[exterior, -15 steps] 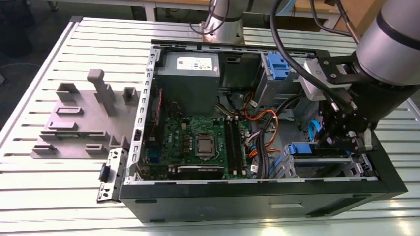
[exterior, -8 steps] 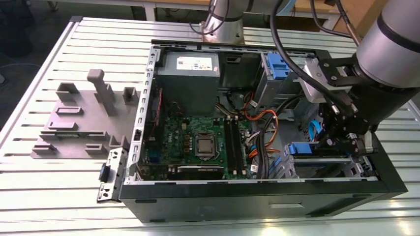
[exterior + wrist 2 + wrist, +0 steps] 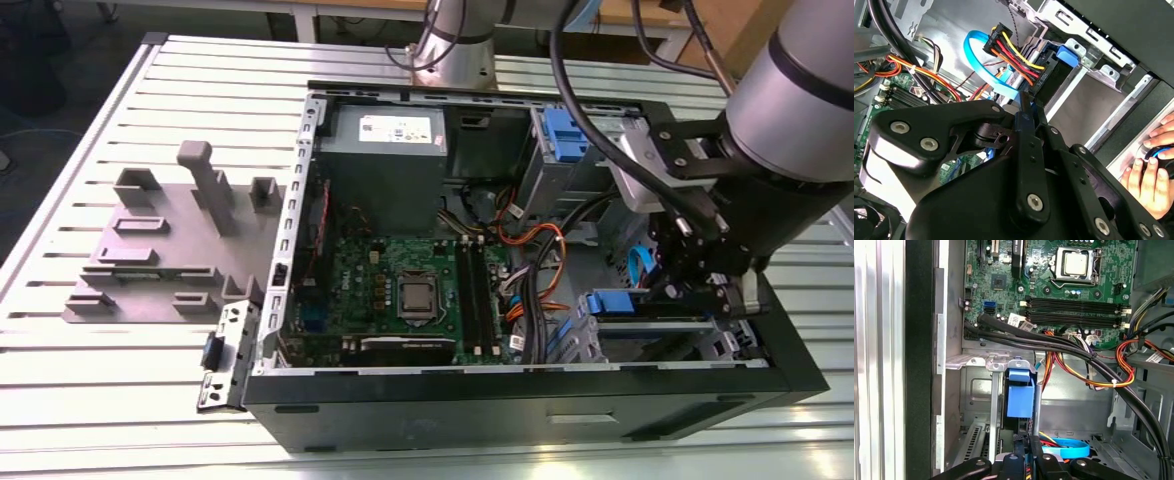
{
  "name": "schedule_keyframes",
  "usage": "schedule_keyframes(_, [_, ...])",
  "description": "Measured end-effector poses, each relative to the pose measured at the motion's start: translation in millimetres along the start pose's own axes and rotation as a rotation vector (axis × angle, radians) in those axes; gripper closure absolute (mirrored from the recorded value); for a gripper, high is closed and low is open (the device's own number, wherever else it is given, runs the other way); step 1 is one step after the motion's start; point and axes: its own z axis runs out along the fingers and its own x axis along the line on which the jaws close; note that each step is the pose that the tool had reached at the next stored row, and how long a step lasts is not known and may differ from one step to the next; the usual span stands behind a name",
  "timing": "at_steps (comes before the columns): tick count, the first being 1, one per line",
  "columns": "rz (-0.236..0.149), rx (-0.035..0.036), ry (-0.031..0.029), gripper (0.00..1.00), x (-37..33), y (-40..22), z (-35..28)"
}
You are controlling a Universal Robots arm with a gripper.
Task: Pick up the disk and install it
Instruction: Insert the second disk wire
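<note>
I see the open computer case [image 3: 534, 385] on the counter [image 3: 80, 400], the disk [image 3: 1020, 397] seated in its drive bay just ahead of my fingers [image 3: 1026, 107], fingers clenched together and empty, motherboard [image 3: 1054, 285] beyond, second wrist view catching a person's hand [image 3: 1149, 170] outside the case

pincer [image 3: 1026, 107] tips visible (in front of cables) | hand [image 3: 1149, 165] edge-cropped

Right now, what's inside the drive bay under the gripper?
In the first wrist view, the disk sits edge-on in the metal bay, its blue carrier facing the camera. The gripper covers its near end; the label is hidden.
</note>
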Motion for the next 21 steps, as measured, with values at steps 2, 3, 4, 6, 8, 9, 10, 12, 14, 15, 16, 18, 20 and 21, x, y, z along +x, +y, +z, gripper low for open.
schedule_keyframes(2, [0.000,0.0000,-0.0004,0.84,0.2,-0.1,0.3])
schedule_keyframes(3, [0.000,0.0000,-0.0003,0.84,0.3,0.0,0.4])
schedule_keyframes(4, [0.000,0.0000,-0.0004,0.84,0.4,0.0,0.5])
schedule_keyframes(6, [0.000,0.0000,-0.0006,0.84,0.4,0.0,0.9])
schedule_keyframes(8, [0.000,0.0000,-0.0013,0.84,0.5,0.0,1.5])
schedule_keyframes(9, [0.000,0.0001,-0.0015,0.84,0.5,0.1,1.7])
schedule_keyframes(10, [0.000,0.0000,-0.0018,0.84,0.5,0.1,1.9])
schedule_keyframes(12, [0.000,0.0001,-0.0022,0.84,0.5,0.1,2.0])
schedule_keyframes(14, [0.000,0.0001,-0.0024,0.84,0.5,0.1,2.0])
schedule_keyframes(15, [0.000,0.0001,-0.0026,0.84,0.5,0.1,2.1])
schedule_keyframes(16, [0.000,0.0001,-0.0026,0.84,0.5,0.1,2.0])
schedule_keyframes(18, [0.000,0.0001,-0.0027,0.84,0.5,0.1,2.1])
schedule_keyframes(20, [0.000,0.0001,-0.0028,0.84,0.5,0.1,2.1])
schedule_keyframes(21, [0.000,0.0001,-0.0031,0.84,0.5,0.1,2.1])
